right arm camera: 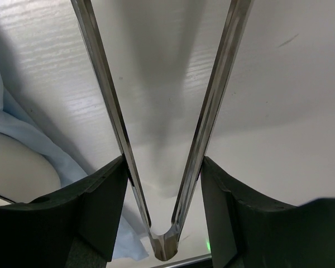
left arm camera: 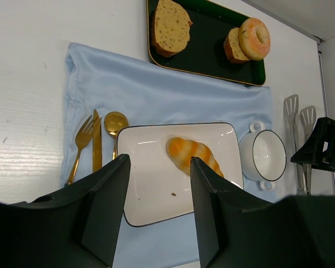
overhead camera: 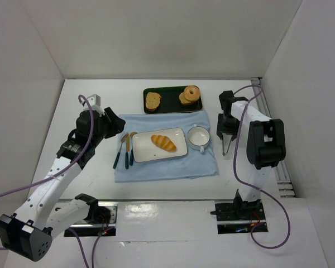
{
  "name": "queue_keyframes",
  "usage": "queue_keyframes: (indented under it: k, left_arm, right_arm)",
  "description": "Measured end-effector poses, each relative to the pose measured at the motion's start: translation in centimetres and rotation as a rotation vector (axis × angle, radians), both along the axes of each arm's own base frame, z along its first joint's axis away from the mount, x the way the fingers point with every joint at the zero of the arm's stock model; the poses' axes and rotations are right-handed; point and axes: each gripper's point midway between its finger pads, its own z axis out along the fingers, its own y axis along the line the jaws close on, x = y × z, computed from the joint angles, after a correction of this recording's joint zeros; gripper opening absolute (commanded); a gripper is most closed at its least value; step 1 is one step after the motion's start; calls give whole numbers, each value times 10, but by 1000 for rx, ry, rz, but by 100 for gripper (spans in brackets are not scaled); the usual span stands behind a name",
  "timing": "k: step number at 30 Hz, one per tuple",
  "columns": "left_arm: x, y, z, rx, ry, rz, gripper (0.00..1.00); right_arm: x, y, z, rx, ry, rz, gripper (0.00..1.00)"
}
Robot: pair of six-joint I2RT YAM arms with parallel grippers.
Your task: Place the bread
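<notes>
The bread (overhead camera: 163,142) lies diagonally on the white plate (overhead camera: 145,152) atop the blue cloth (overhead camera: 201,164), so the placing looks done. The right end effector (right arm camera: 163,162) grips the tongs (left arm camera: 291,106), tips spread and empty, beside the plate over the bench (overhead camera: 89,92), apparently to keep clear. The left end effector (left arm camera: 159,162) hangs open, holding nothing.
</notes>
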Motion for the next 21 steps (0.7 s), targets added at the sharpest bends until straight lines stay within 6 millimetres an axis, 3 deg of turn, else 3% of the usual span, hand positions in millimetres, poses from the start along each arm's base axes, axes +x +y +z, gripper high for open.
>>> queue_keyframes:
  k: [12, 21]
  left_arm:
    - [0, 1, -1, 2, 2, 3, 60]
    - [2, 3, -4, 12, 12, 16, 60]
  right_arm:
    - [45, -29, -4, 27, -75, -85, 60]
    - [65, -27, -17, 55, -78, -78, 64]
